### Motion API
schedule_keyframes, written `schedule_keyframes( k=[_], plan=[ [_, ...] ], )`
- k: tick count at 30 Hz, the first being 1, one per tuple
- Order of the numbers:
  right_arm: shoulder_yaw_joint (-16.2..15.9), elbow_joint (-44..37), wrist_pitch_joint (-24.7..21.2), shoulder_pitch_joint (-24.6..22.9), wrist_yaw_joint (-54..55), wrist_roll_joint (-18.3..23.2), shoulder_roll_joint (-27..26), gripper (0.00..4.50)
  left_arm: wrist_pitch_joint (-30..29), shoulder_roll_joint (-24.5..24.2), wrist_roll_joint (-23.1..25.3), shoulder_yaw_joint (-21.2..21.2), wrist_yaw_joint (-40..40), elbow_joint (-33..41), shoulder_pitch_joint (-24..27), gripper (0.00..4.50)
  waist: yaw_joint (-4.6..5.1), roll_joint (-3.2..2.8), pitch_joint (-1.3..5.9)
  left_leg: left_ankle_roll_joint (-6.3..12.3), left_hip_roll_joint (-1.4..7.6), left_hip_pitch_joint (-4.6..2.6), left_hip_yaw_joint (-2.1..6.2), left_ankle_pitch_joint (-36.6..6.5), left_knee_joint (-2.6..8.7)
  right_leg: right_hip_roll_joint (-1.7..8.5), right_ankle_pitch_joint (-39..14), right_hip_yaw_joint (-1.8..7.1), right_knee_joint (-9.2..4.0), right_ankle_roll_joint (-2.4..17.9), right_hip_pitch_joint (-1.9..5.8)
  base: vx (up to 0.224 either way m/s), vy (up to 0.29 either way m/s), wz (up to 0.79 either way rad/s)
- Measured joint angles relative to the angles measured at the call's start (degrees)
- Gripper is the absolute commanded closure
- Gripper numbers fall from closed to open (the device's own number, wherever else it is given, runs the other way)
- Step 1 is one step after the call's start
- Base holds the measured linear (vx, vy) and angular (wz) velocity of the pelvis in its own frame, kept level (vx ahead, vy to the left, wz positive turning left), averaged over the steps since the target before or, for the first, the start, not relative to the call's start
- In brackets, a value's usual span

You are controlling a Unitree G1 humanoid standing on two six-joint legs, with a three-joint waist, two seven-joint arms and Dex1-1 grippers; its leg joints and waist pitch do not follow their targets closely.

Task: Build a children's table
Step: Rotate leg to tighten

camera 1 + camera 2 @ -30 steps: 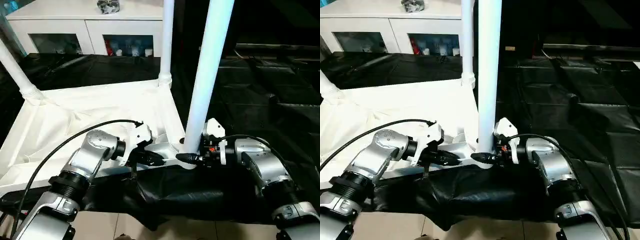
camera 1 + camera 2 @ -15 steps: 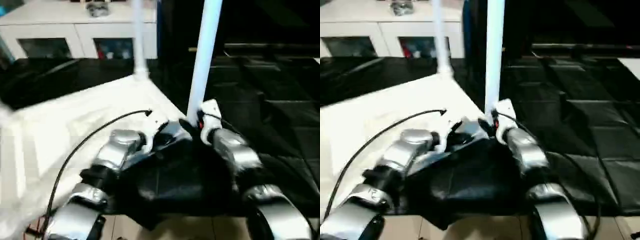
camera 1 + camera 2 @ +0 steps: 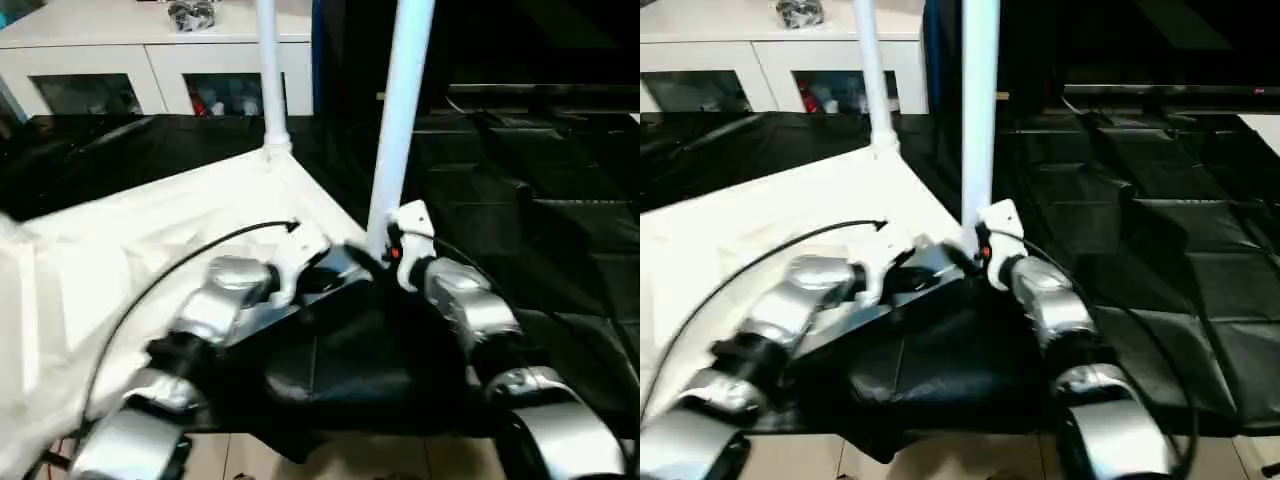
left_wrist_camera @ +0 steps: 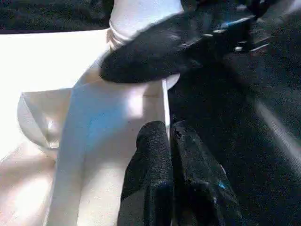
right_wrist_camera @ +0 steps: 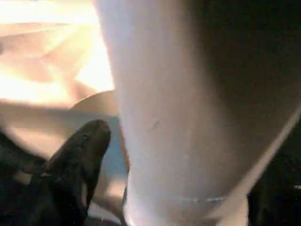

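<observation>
The white tabletop [image 3: 140, 240] lies upside down, its ribbed underside facing up. Two white legs stand in its corner sockets: a near leg [image 3: 400, 120] and a far leg [image 3: 270, 80]. My right gripper [image 3: 375, 250] is shut on the near leg just above its socket; in the right wrist view that leg [image 5: 188, 103] sits beside a black finger [image 5: 80, 155]. My left gripper [image 3: 335, 272] is shut on the tabletop's rim [image 4: 165, 101] next to that corner, one finger [image 4: 150, 160] on each side of the thin wall.
Black sheeting [image 3: 540, 200] covers the surface under and to the right of the tabletop. A white glass-door cabinet [image 3: 150, 60] stands at the back left with a dark object [image 3: 192, 14] on top. Light floor shows at the near edge.
The head camera has shifted. Both arms now reach further forward, and the tabletop's near corner with the held leg has swung away from me. Both grips are unchanged.
</observation>
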State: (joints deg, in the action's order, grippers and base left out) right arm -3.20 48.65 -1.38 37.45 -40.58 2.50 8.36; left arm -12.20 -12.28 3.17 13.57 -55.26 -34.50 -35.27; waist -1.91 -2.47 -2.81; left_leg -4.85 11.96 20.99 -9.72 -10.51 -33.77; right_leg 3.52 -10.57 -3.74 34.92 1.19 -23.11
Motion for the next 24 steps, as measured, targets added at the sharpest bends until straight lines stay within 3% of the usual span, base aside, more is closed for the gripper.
schedule_keyframes(
  k=[4, 11, 21, 22, 24],
  plan=[
    [-3.5, -5.4, 1.5, -3.5, -8.7, -0.4, 4.0, 0.1, 1.9, -2.1, -0.7, 1.0, -4.8, 1.2, 1.0, 4.5, -0.68, 0.0, -0.02, 0.01, -0.03, 0.05, -0.04, 0.0, -0.02, 0.04, 0.0, 0.01, -0.05, 0.0, 0.01, 0.0, 0.0, 0.0],
    [-5.3, -9.4, 3.6, -6.0, -16.4, -0.4, 7.5, 0.1, 3.4, -4.2, -1.3, 2.5, -9.0, 2.3, 1.6, 4.5, -1.45, -0.02, -0.05, 0.01, -0.01, 0.02, -0.05, 0.0, -0.03, 0.03, 0.0, 0.0, -0.01, 0.0, 0.0, 0.0, 0.0, 0.0],
    [-7.2, -16.1, -0.6, -8.8, -25.6, 2.5, 9.5, 0.94, 2.6, -8.3, -3.1, 3.5, -16.8, 7.3, 4.4, 4.5, -1.57, -0.04, -0.06, 0.01, 0.0, 0.06, -0.03, 0.0, -0.02, 0.02, 0.0, -0.01, -0.02, 0.0, -0.02, 0.0, 0.0, 0.0],
    [-7.4, -16.3, -0.8, -8.8, -26.2, 2.6, 9.7, 1.21, 2.5, -8.5, -3.3, 3.6, -17.1, 7.3, 4.4, 4.5, -1.6, -0.04, -0.06, 0.01, -0.01, 0.06, -0.04, 0.0, -0.03, 0.02, 0.0, -0.01, -0.01, 0.0, -0.02, 0.0, 0.0, 0.0],
    [-7.5, -16.4, -1.2, -8.8, -26.4, 2.6, 9.8, 1.21, 2.5, -8.6, -3.4, 3.7, -17.3, 7.4, 4.4, 4.5, -1.6, -0.04, -0.06, 0.01, -0.02, 0.05, -0.03, 0.0, -0.04, 0.02, 0.0, 0.01, -0.01, 0.0, -0.01, 0.0, 0.0, 0.0]
  ],
)
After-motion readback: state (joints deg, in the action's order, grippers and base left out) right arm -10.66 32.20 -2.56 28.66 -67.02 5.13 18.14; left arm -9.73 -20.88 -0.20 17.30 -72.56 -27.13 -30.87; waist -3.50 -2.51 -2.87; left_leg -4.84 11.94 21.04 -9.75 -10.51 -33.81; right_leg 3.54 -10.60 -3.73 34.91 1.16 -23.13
